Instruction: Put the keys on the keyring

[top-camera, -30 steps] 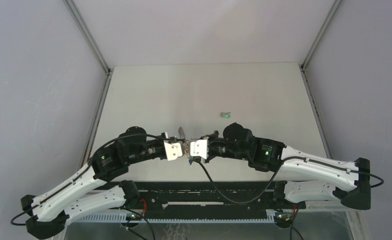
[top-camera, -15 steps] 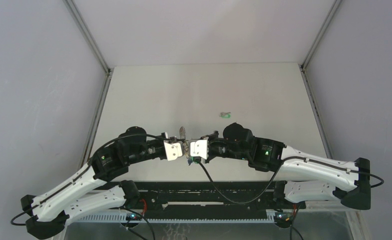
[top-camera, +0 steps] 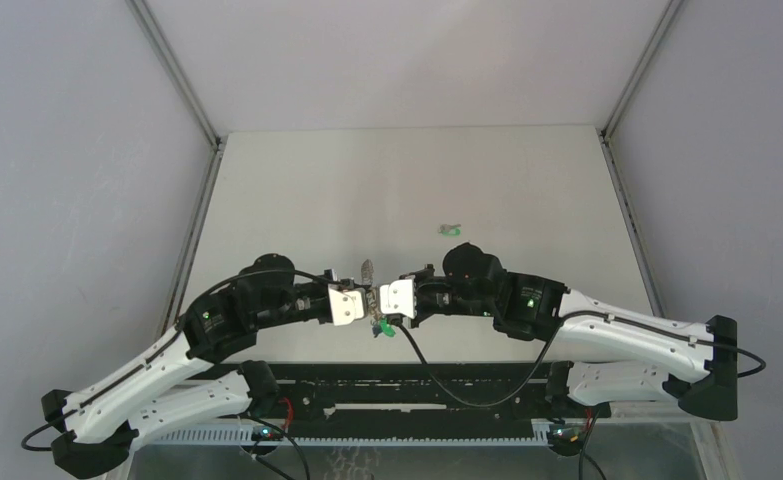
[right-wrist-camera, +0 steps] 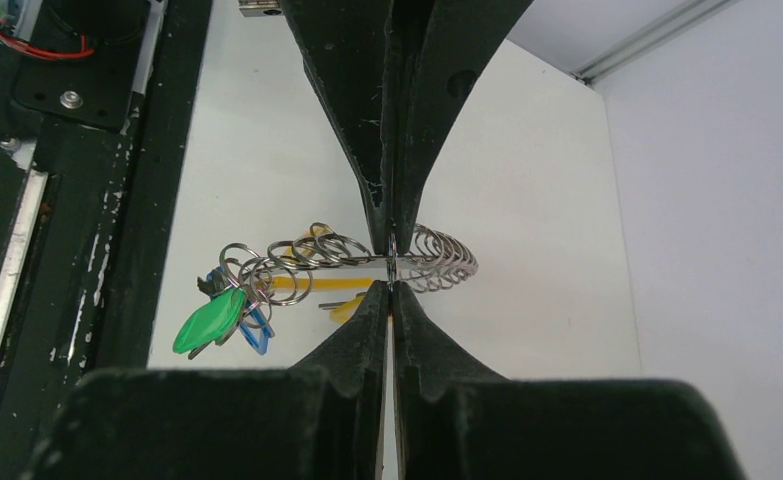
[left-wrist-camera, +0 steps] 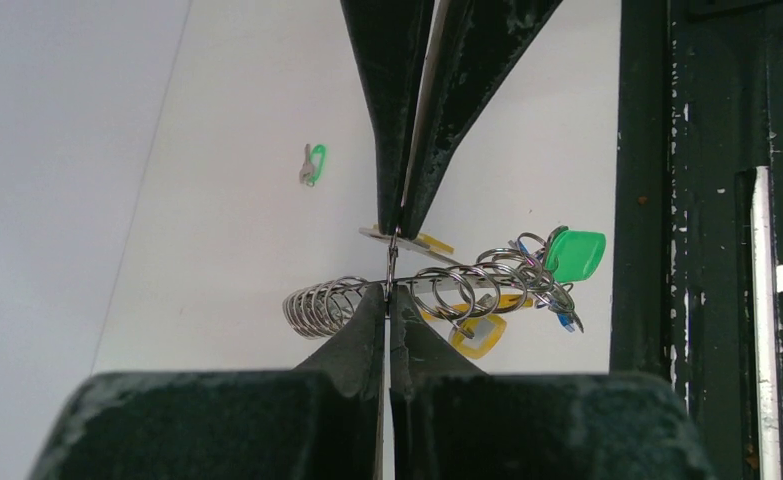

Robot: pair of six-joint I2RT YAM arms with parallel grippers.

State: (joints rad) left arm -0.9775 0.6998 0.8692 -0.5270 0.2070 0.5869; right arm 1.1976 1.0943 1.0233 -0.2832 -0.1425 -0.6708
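The left gripper (left-wrist-camera: pixel 392 275) and right gripper (right-wrist-camera: pixel 392 268) pinch the keyring (left-wrist-camera: pixel 449 287), a green key (left-wrist-camera: pixel 312 163) lying well apart.

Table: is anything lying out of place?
One green key lies alone on the table. It is well apart from the keyring, which the left gripper and right gripper pinch between them, and where the other keys hang.
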